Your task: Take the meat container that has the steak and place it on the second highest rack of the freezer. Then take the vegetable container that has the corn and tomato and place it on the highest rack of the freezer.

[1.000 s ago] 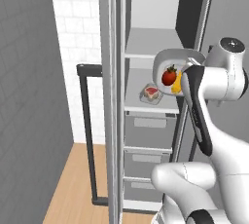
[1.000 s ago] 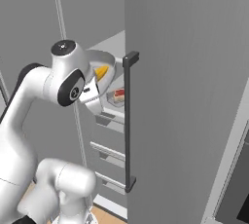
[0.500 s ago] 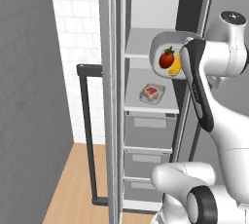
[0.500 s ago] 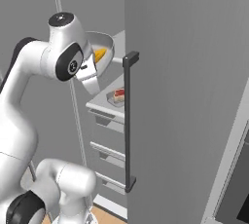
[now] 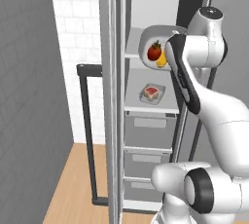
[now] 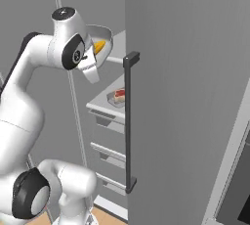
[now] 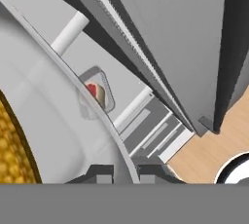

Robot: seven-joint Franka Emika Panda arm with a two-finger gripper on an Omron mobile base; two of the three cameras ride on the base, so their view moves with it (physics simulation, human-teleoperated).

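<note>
My gripper (image 5: 171,44) is shut on the rim of the vegetable container (image 5: 151,37), a pale round tray held steeply tilted at the height of the highest rack (image 5: 133,50) of the freezer (image 5: 146,121). The tomato (image 5: 154,51) and the corn (image 5: 162,60) lie inside it. In the hand view the container's rim (image 7: 82,91) runs down between my gripper's (image 7: 125,172) tips, with the corn (image 7: 12,145) at the left. The meat container (image 5: 152,93) with the steak (image 5: 151,91) rests on the second highest rack (image 5: 141,105), below the gripper.
The freezer door stands open at the left with its long dark bar handle (image 5: 87,135). A neighbouring closed door with a dark handle (image 6: 129,121) is close on the right of the arm. Grey drawers (image 5: 148,130) sit under the racks. Wooden floor (image 5: 73,189) lies below.
The arm has lifted the vegetable container from the level of the second highest rack up to the highest rack. The meat container has stayed where it was.
</note>
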